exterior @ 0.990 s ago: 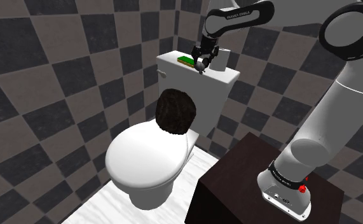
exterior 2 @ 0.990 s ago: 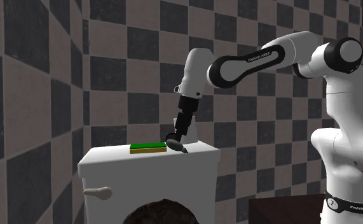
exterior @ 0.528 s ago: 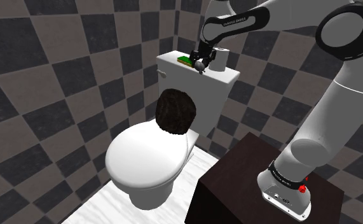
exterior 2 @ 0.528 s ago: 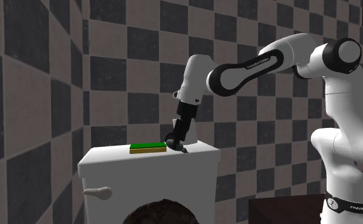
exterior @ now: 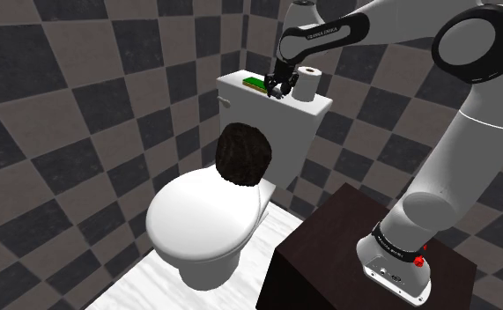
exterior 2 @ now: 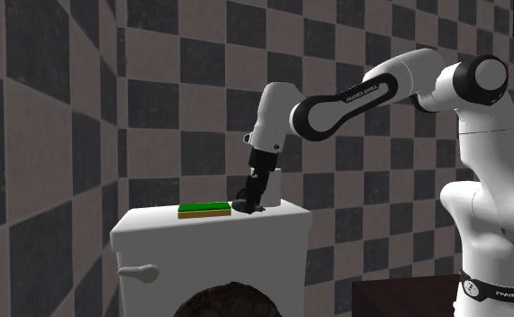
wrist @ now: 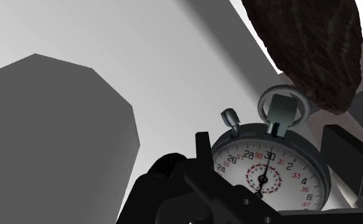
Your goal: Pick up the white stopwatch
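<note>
Toilet tank lid [exterior 2: 156, 225], stopwatch [wrist: 269, 178] clasped in end effector [wrist: 270, 146]

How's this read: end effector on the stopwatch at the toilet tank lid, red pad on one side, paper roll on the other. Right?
Not quite: the pad is green-topped, not red; the second exterior view shows it. The rest holds: end effector on the stopwatch at the tank lid, paper roll on the other side.

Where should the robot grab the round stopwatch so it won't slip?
Probably by the round case of the stopwatch, squeezed across its rim, coming from above: its flat dial faces up, with the white tank lid beneath. Skip the thin ring and small button on its edge.
</note>
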